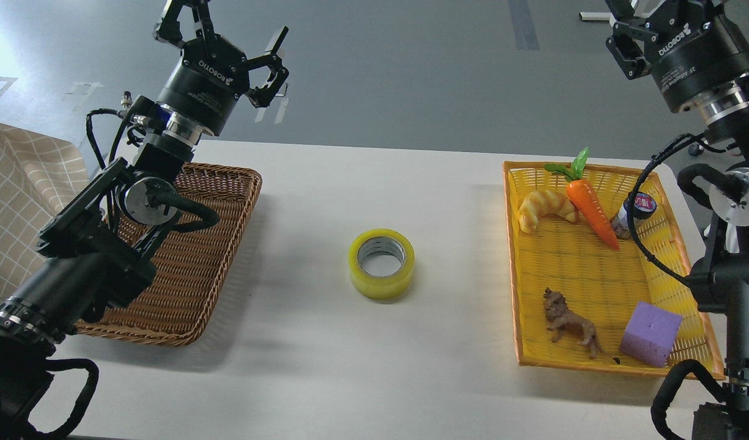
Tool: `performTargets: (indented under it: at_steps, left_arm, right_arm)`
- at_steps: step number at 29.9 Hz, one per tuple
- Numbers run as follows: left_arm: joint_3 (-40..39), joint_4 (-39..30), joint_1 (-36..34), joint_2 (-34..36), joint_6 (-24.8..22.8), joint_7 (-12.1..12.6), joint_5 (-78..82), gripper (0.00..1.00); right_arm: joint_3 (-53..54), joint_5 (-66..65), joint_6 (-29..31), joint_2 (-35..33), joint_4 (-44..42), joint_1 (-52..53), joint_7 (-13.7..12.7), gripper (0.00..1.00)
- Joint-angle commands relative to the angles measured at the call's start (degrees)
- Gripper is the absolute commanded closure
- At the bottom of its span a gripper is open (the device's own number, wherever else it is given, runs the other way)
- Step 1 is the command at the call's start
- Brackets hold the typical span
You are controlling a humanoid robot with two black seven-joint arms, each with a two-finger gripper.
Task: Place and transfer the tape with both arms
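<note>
The tape (381,263), a yellow roll with a grey-white core, lies flat in the middle of the white table (362,366), with nothing touching it. My left gripper (227,33) is raised high at the upper left, above the far end of the wicker basket. Its fingers (275,58) are spread open and hold nothing. My right gripper (671,18) is raised at the upper right corner, pointing up. Its fingertips are cut off by the top edge, so its state does not show. Both grippers are far from the tape.
A brown wicker basket (227,256) stands at the left under my left arm. A yellow basket (513,256) at the right holds a croissant (545,206), a carrot (588,208), a small jar (636,211), a toy lion (568,322) and a purple foam cube (650,333). A checked cloth (13,201) lies far left.
</note>
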Motion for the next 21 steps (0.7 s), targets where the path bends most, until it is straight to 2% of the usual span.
performTargets:
  at_steps: [1, 4, 13, 21]
  left_arm:
    - [0.08, 0.00, 0.01, 0.15, 0.00, -0.09, 0.01, 0.02]
    - [0.17, 0.08, 0.01, 0.24, 0.00, -0.09, 0.09, 0.02]
    - [1.32, 0.08, -0.17, 0.68, 0.00, 0.09, 2.72, 0.02]
    - [0.79, -1.58, -1.04, 2.26, 0.00, -0.17, 21.60, 0.02]
  right_arm:
    - [0.66, 10.17, 0.03, 0.33, 0.14, -3.25, -0.08, 0.02]
    - [1.53, 16.61, 0.03, 0.33, 0.14, -5.63, -0.08, 0.02]
    - [3.30, 24.26, 0.03, 0.33, -0.39, -10.99, -0.17, 0.02]
    - [3.38, 29.72, 0.03, 0.33, 0.05, -14.77, -0.17, 0.02]
